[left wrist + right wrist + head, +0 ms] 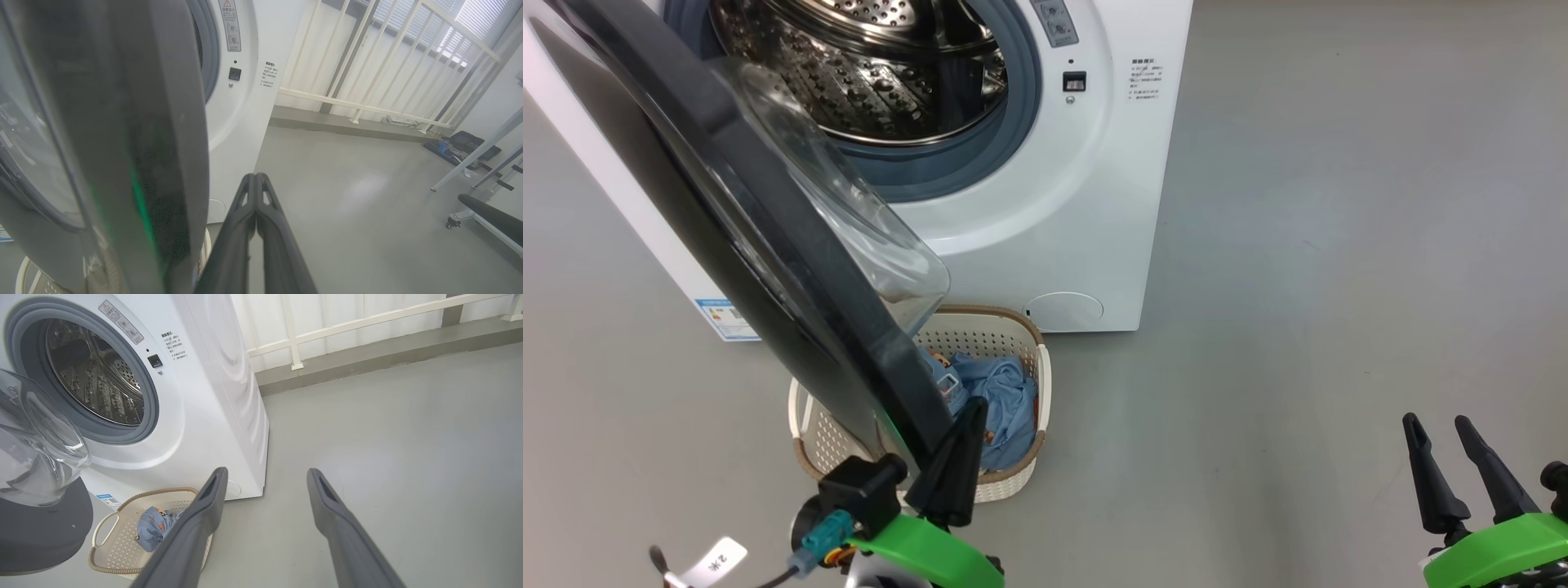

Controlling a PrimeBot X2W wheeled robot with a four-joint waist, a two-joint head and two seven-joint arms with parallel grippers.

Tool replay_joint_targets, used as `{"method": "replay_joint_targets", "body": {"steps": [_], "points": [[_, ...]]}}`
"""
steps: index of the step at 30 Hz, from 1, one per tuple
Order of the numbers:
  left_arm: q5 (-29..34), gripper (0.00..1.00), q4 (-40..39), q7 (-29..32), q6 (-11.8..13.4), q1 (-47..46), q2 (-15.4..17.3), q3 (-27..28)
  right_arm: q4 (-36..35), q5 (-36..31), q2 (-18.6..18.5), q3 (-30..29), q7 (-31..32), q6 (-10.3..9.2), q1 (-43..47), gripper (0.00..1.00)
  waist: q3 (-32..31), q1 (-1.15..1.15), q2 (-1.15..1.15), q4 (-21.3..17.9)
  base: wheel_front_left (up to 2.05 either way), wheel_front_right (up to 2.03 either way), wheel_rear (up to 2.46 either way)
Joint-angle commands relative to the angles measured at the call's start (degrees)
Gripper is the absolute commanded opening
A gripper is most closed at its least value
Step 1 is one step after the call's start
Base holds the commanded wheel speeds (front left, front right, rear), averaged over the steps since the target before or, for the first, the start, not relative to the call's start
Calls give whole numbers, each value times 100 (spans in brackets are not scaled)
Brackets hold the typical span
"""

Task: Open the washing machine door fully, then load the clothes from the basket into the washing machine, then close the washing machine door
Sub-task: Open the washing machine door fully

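Head view: washing machine door (768,269) partly open; clothes (1005,400) lie in basket (980,320), loading not begun. Left gripper (974,406) pinched together, empty; right gripper (1435,420) spread, empty.

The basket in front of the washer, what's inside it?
Light blue clothes with small orange-brown prints, bunched up. The open washing machine door covers part of the basket in the head view, so its whole contents cannot be seen.

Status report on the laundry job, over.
Left gripper shut beside washing machine door, part open. Right gripper open. Clothes in basket, door overhanging it.
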Motion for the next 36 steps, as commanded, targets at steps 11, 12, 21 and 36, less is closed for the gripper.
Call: {"method": "replay_joint_targets", "body": {"steps": [11,12,21,36], "points": [[-54,0,-51,-78,14,-355,19,499,-165,48,-138,133,-75,13,-153,100,51,0,0,21,0,0,0],[-49,0,-47,-78,11,-352,19,522,-166,49,-139,128,-75,13,-154,100,57,0,0,27,0,0,0],[-3,0,-17,-78,-10,-262,19,657,-177,35,-154,139,-75,13,-169,100,85,0,0,115,0,0,0],[14,0,-187,-78,-7,20,19,769,-201,17,-222,158,-75,13,-151,100,37,0,0,547,0,0,0]]}}
